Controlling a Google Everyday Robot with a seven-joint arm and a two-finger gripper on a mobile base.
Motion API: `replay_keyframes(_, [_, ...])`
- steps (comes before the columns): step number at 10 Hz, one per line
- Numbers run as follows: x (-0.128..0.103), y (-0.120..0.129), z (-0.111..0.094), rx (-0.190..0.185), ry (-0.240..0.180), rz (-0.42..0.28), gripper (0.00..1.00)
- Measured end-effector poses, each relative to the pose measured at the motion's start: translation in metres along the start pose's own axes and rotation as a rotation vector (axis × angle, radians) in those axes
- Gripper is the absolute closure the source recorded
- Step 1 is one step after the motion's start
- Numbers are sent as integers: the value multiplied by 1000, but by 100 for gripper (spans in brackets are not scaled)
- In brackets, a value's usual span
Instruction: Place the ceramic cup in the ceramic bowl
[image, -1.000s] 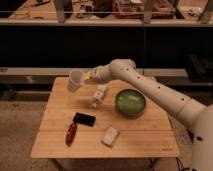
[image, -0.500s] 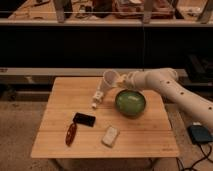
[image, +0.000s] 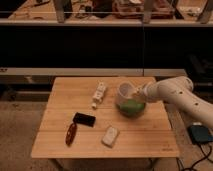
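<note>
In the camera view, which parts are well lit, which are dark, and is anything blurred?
Camera view: the wooden table is evenly lit; the shelving behind it is very dark; the gripper holding the cup over the bowl looks smeared, so the cup's edges are soft; the small items on the table cast only faint shadows.

The ceramic cup (image: 125, 91) does not hide the end effector (image: 138, 92).

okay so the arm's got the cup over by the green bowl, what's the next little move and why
Probably lower the ceramic cup a little, then release. The gripper holds it at the ceramic bowl, over its rear-left rim, seemingly not yet resting inside.
</note>
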Motion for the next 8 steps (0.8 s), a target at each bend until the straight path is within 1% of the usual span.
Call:
replay_keyframes(3, [26,17,-3,-67,45,30,100])
replay_keyframes(5, [39,24,-2,-99,60,45,98])
replay_keyframes(6, [40,27,0,-102,59,55,94])
replay_keyframes(8, [41,33,8,-108,48,79,71])
